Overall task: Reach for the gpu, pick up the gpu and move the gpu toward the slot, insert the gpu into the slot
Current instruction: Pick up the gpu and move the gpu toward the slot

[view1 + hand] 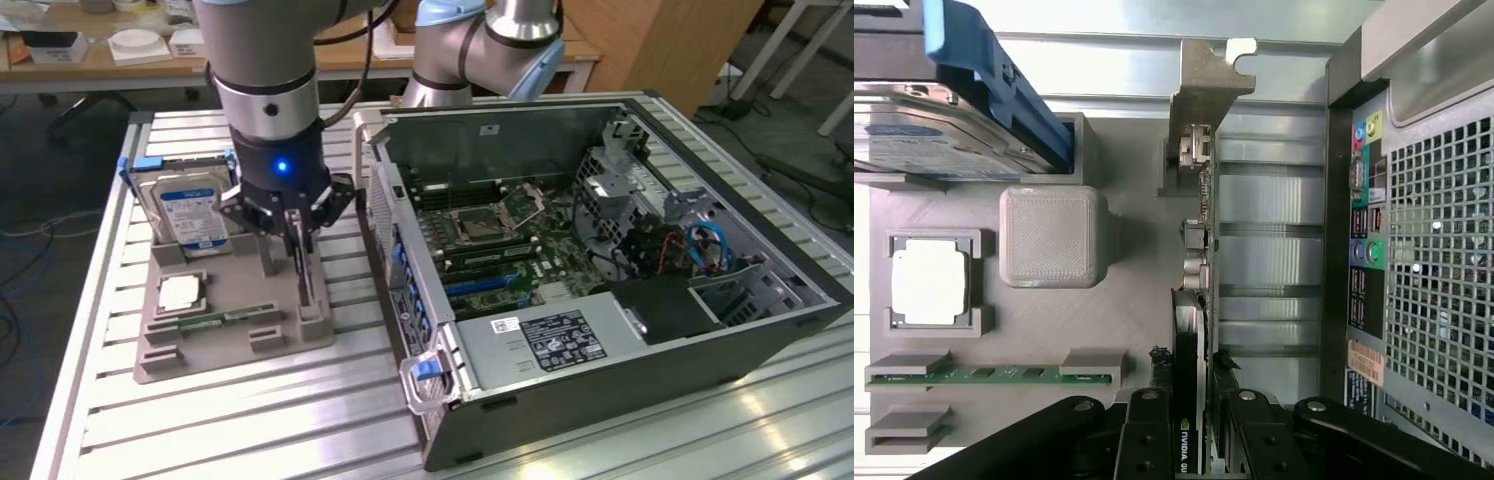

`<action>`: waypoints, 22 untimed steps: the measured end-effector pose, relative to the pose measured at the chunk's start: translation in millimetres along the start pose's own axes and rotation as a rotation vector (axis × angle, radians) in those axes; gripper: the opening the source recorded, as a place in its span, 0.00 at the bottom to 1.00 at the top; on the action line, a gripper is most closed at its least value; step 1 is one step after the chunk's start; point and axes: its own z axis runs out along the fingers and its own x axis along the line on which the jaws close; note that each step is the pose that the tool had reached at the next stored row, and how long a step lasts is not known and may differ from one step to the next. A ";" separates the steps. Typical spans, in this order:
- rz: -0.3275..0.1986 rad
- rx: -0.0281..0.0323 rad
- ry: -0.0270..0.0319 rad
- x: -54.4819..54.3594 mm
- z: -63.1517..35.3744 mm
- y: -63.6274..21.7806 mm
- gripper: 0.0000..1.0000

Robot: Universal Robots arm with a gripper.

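Exterior view: the arm stands almost straight up over the grey holder tray (214, 355), wrist pointing down, the gripper (300, 240) low at the tray's edge nearest the open computer case (747, 330). It's right on the gpu (307, 282), which stands on edge in its tray groove. In the wrist view the gripper (1189, 365) is narrow, its fingers (1149, 420) pinching both faces of the gpu (1194, 270), silver bracket at the far end. The hard drive (187, 205) sits well apart.

Bright, even light, seemingly from overhead; glare on the table (755, 414).
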 end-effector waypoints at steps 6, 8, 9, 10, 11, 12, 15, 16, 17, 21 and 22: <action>0.000 0.0000 0.0001 -0.2 -10.4 0.6 0.26; 0.000 -0.0001 0.0000 -0.3 -13.6 0.8 0.26; 0.000 -0.0001 0.0000 -0.3 -15.3 0.9 0.26; 0.000 0.0000 0.0000 -0.4 -17.2 1.0 0.26; 0.000 -0.0001 0.0000 -0.4 -18.9 1.1 0.26; 0.000 0.0000 0.0000 -0.5 -20.6 1.2 0.26; 0.000 0.0000 0.0000 -0.6 -26.1 1.6 0.26; 0.000 0.0000 0.0000 -0.6 -27.9 1.7 0.26; 0.000 -0.0001 -0.0001 -0.7 -29.8 1.8 0.26; 0.000 0.0000 0.0000 -0.9 -36.9 2.2 0.26; 0.000 0.0000 0.0000 -0.9 -38.7 2.3 0.26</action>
